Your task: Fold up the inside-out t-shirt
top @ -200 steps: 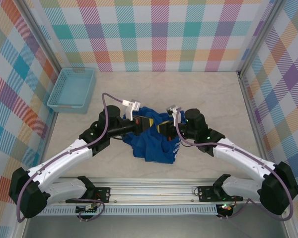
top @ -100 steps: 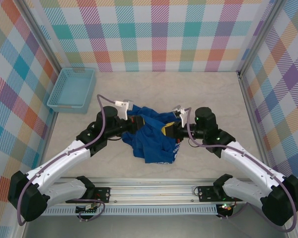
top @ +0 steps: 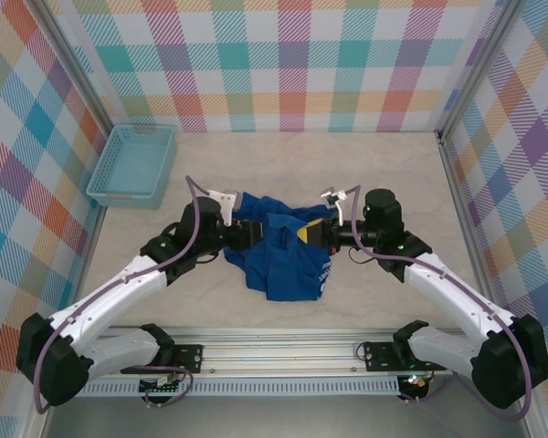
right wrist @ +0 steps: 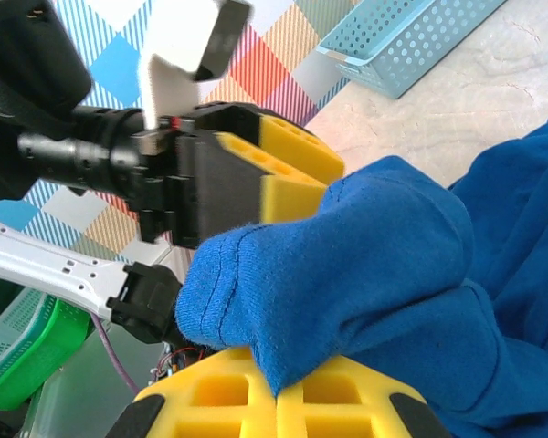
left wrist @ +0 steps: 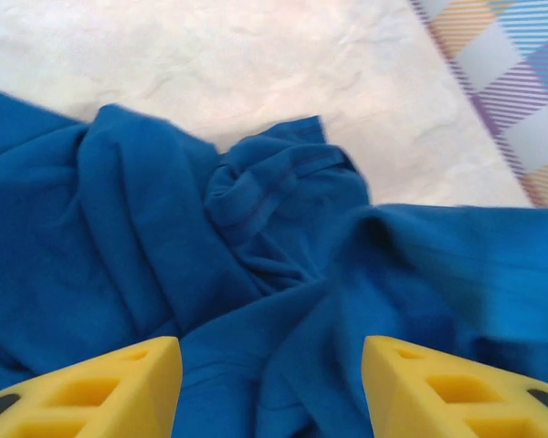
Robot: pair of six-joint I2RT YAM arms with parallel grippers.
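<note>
The t-shirt (top: 279,260) is royal blue, with a small whitish print (top: 321,273). The mesh basket (top: 132,164) is light blue. The counter (top: 374,164) is pale beige, faintly marbled. The walls (top: 292,64) are pastel plaid in teal, orange, pink and purple. The left end effector (left wrist: 271,370) and right end effector (right wrist: 274,397) are yellow-padded.

2 white-and-black arms (top: 119,287) with purple cables (top: 189,196) and yellow foam pincer pads (left wrist: 119,383)

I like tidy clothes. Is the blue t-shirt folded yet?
Not folded. The royal-blue cloth t-shirt lies in a crumpled, wrinkled heap on the table, with one edge pinched in the shut right gripper.
</note>
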